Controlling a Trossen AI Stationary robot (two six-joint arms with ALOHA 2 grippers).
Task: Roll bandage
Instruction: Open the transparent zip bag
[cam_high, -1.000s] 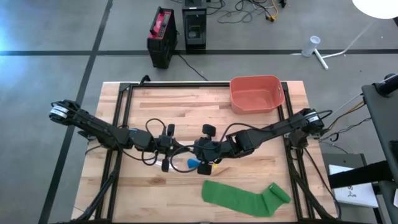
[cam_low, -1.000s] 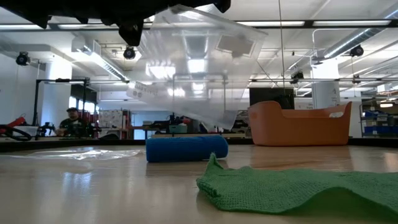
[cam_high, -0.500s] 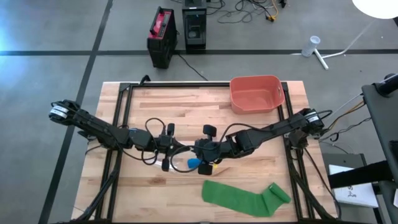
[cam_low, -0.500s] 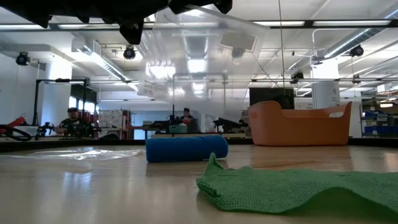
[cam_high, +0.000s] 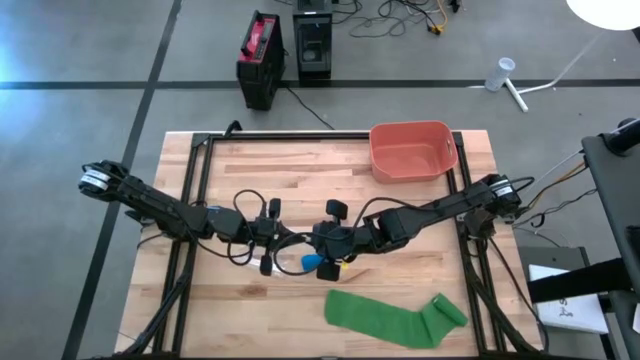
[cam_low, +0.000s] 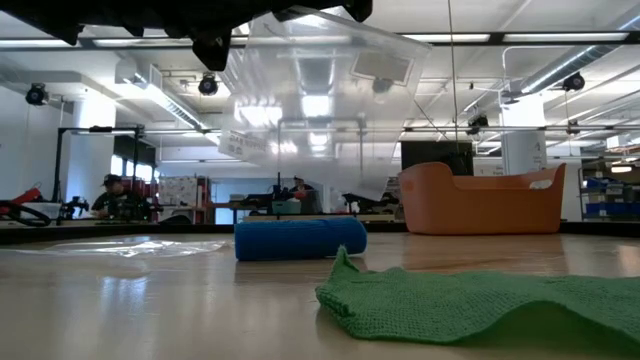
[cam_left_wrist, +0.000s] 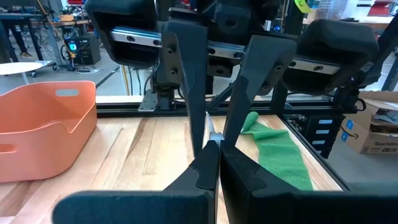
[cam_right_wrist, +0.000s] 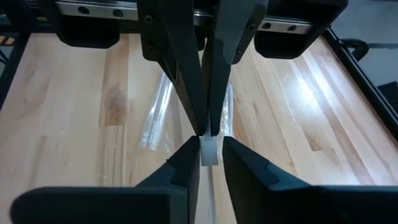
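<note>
The wooden table carries an orange bin at its far right corner. A green bandage lies unrolled along the near edge, right of centre, one end bunched up; in the low view it sprawls in the foreground. Both arms meet over the table's middle, well apart from that green strip. Between them hangs a clear plastic bag, lifted off the table, with a printed label too blurred to read. A blue bandage roll lies on the wood beneath the bag, just beside the grippers in the high view.

The left gripper has its fingers pressed together on a thin edge of the clear film. The right gripper pinches a small folded bit of the same film between nearly closed fingers. From above, the bag itself is hard to make out.
</note>
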